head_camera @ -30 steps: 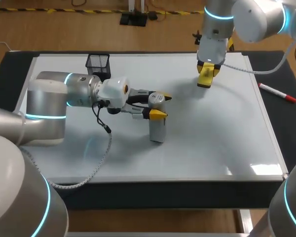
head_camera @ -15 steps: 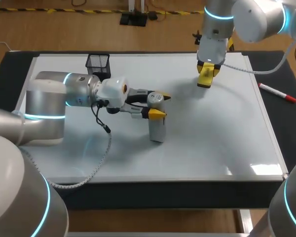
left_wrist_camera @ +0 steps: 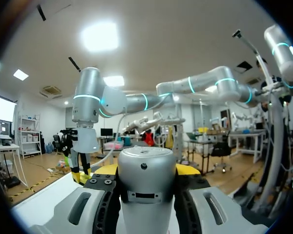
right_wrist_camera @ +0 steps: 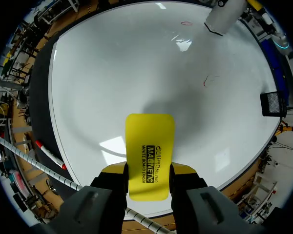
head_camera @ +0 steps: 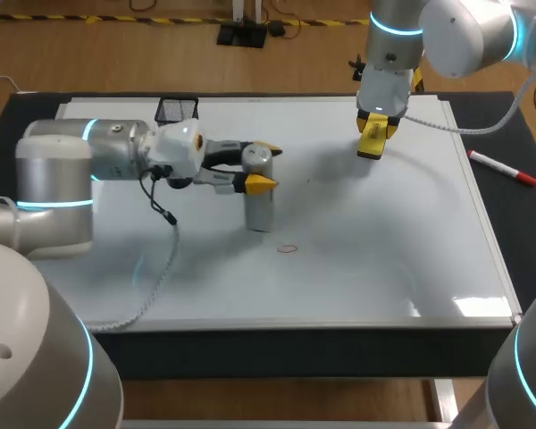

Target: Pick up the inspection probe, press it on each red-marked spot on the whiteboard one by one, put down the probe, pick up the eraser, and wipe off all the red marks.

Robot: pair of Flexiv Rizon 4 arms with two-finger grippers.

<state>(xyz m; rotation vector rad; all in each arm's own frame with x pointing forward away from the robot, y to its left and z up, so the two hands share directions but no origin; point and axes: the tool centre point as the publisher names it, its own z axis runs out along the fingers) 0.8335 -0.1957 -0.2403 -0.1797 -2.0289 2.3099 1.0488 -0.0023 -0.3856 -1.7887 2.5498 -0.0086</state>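
The silver cylindrical probe (head_camera: 260, 204) stands upright with its base on or just above the whiteboard (head_camera: 393, 259), left of centre. My left gripper (head_camera: 257, 168) is shut on its upper part; in the left wrist view the probe (left_wrist_camera: 146, 180) fills the gap between the fingers. A small red ring (head_camera: 288, 248) lies on the board just right of and nearer than the probe. My right gripper (head_camera: 373, 123) hangs over the board's far right, shut on the yellow eraser (head_camera: 370, 138). The right wrist view shows the eraser (right_wrist_camera: 150, 153), the red ring (right_wrist_camera: 186, 23) and a faint red stroke (right_wrist_camera: 209, 79).
A black mesh pen cup (head_camera: 179, 109) stands at the board's far edge, left of centre, close behind my left arm. A red-capped marker (head_camera: 503, 168) lies on the black table right of the board. A loose cable hangs from my left wrist to the board.
My left arm has carried the probe to the left and farther back, uncovering the red ring where it stood. The right arm and eraser have not moved.
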